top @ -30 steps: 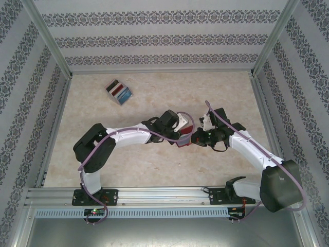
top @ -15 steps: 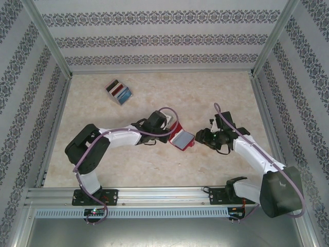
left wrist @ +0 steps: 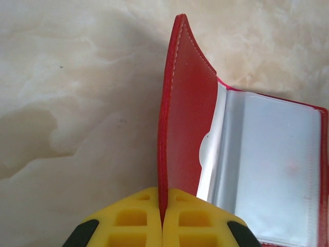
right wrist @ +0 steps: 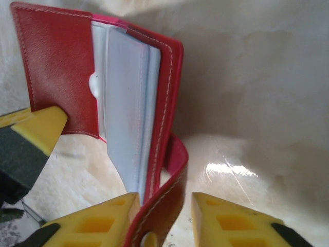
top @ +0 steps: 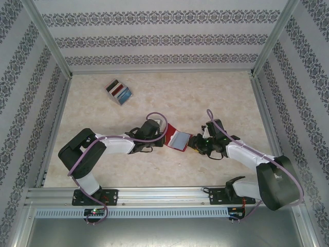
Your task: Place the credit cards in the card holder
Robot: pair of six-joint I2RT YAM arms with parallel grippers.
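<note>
1. Over the last second the left arm has drawn back toward its own side, taking the wallet (top: pixel 178 139) a little leftward. The wallet was then bunched between the two grippers and now lies spread open.
2. The right gripper (right wrist: pixel 164 199) stood clear of the wallet half a second ago and has come back in to its right edge.
3. The left gripper (left wrist: pixel 162 224) has its yellow fingers pressed together on the edge of one red cover (left wrist: pixel 187 113), pinching it and holding it upright off the table (top: pixel 216 92).
4. Beside that raised cover the grey pockets (left wrist: pixel 272 164) lie open and face up, with a red border showing round them.
5. In the right wrist view the red tab (right wrist: pixel 177 164) curls down between the right gripper's fingers. It lies against the finger at the left of that view, and a gap shows to the other, so the jaws are spread, not clamped.
6. In the same view a finger (right wrist: pixel 38 126) of the left gripper shows at the raised cover's lower corner.
7. The wallet sits near the table's middle, a little toward the near edge, between the two grippers.
8. The cards (top: pixel 121 92), red, dark and blue, stand in a light stand (top: pixel 109 86) at the far left of the table, well apart from the wallet and both arms.
</note>
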